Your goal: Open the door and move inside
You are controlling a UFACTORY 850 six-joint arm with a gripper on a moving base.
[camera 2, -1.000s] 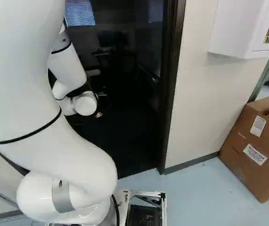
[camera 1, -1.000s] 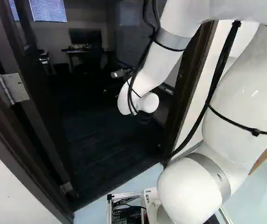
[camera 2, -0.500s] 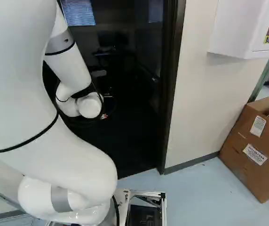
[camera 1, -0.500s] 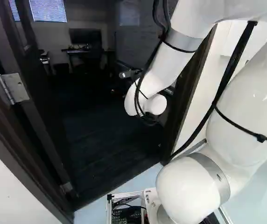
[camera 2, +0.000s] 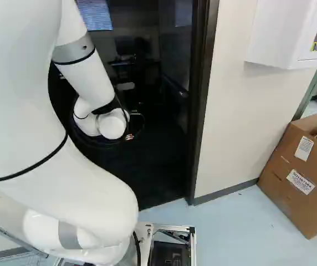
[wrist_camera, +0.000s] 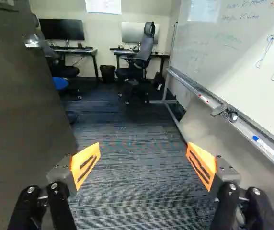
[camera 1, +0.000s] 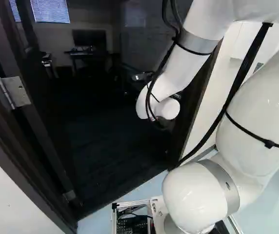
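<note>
The gripper (camera 2: 129, 136) was held ahead of the robot, through the doorway. In the wrist view, the gripper (wrist_camera: 143, 148) was spread wide, with nothing held between its orange pads (wrist_camera: 85, 165). The open door (wrist_camera: 27, 120) was seen beside one finger, its handle (wrist_camera: 33, 42) farther ahead; whether door and finger were touching could not be told. A hinge (camera 1: 12, 92) was seen at the left of the left base view. Beside the other finger was seen a whiteboard (wrist_camera: 213, 52). Well ahead, an office chair (wrist_camera: 143, 60) was placed by a desk (wrist_camera: 162, 54).
</note>
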